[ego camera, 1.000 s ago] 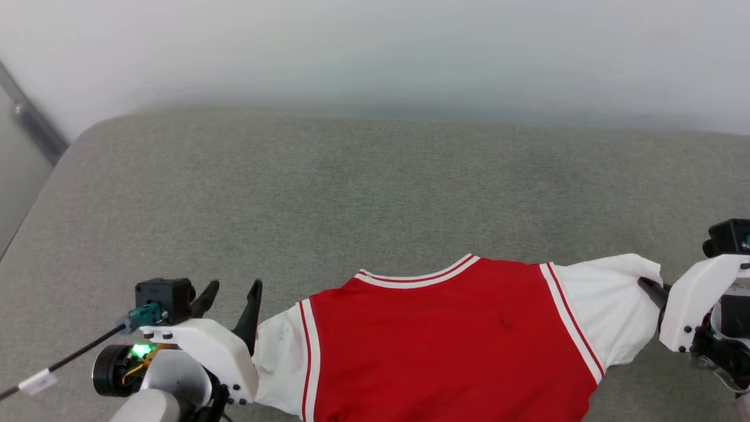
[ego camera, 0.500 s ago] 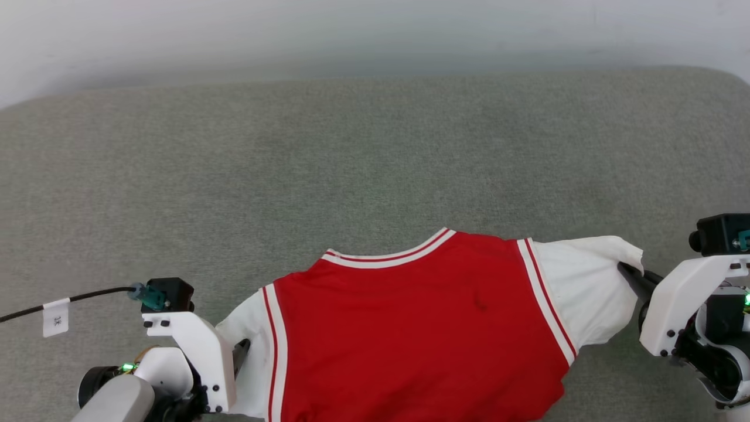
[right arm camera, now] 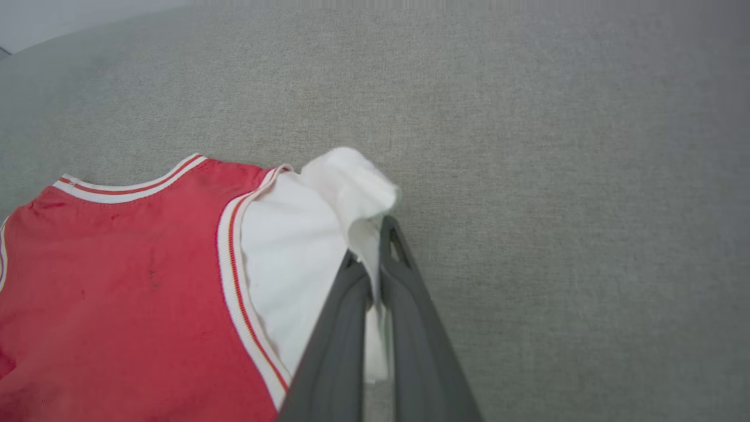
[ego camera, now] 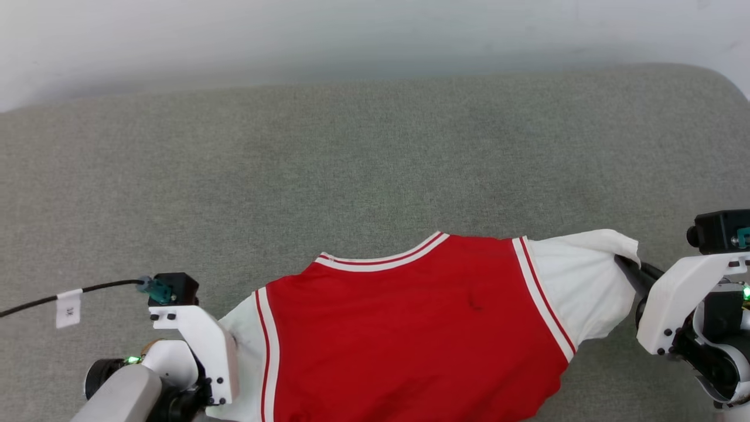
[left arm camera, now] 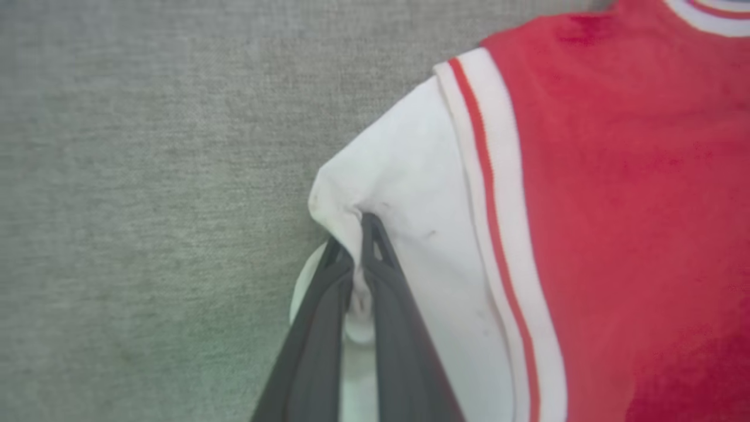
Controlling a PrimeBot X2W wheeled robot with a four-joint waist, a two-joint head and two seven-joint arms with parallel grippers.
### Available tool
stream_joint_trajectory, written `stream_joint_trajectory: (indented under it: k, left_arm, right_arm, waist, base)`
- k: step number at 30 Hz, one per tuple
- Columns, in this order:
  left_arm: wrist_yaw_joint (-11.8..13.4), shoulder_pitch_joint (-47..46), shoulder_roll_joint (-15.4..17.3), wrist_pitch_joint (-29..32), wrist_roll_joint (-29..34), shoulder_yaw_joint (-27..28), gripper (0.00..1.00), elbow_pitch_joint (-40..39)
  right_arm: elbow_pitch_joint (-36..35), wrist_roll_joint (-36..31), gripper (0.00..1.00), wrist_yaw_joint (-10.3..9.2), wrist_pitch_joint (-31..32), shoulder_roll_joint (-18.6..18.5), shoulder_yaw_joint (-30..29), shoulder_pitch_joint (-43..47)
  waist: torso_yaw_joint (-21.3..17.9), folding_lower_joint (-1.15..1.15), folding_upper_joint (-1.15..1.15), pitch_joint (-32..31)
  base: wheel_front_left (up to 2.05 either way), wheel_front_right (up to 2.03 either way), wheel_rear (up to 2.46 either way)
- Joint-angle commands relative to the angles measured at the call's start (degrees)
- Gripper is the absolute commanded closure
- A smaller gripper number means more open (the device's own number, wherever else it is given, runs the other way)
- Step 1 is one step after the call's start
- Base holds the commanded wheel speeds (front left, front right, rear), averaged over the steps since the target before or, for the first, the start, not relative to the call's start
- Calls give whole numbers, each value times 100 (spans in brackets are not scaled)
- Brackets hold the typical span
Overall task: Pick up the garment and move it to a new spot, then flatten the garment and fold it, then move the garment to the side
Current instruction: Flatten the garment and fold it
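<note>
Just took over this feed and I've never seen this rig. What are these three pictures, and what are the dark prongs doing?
It is a two-armed robot. The wide picture is from its head camera, looking down at a grey fabric surface where a red jersey lies spread. The other two are from a camera on each wrist, looking along that arm's two dark fingers. The left gripper is shut on one white sleeve, the right gripper on the other, so both arms hold the jersey by its sleeves.

An indoor room, kind unclear: grey upholstered surface (ego camera: 375, 146) (rounded corner, woven fabric) before a plain pale wall (ego camera: 375, 29).
</note>
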Motion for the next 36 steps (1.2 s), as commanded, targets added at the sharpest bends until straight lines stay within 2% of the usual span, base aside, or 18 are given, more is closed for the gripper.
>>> stream_joint_trajectory:
  k: [1, 2, 3, 11, 17, 28, 36]
  left_arm:
    - [-18, -119, -79, -229, 120, -12, 100, 56]
    - [-18, -119, -79, -229, 120, -12, 100, 56]
    - [2, -270, -104, -553, 249, 81, 100, 17]
    - [44, -913, -222, -1500, 591, 338, 100, -36]
    - [-15, -2077, -490, -2043, 833, 489, 100, 339]
    - [-278, -4459, -707, -3159, 1210, 794, 100, 1447]
    - [-408, -6210, -543, -3580, 1492, 932, 100, 2107]
  right_arm:
    - [22, -55, 100, -2, -108, -56, -1, -78]
    - [22, -55, 100, -2, -108, -56, -1, -78]
    - [90, -119, 100, -3, -241, -73, -24, -143]
    - [469, -361, 100, -3, -807, -73, -39, -627]
    - [883, -726, 100, -3, -1304, -189, 52, -1647]
    - [1731, -1047, 100, -3, -2135, -190, 236, -4069]
    - [2506, -1112, 100, -3, -2784, -252, 531, -6051]
  waist:
    - [56, 0, 0, -148]
    - [56, 0, 0, -148]
    - [107, 0, 0, -274]
    - [235, 0, 0, -663]
    - [310, 0, 0, -697]
    - [207, 0, 0, 27]
    - [45, 0, 0, 856]
  base:
    - [0, 0, 0]
    - [0, 0, 0]
    - [0, 0, 0]
    - [0, 0, 0]
    - [0, 0, 0]
    - [0, 0, 0]
    - [0, 0, 0]
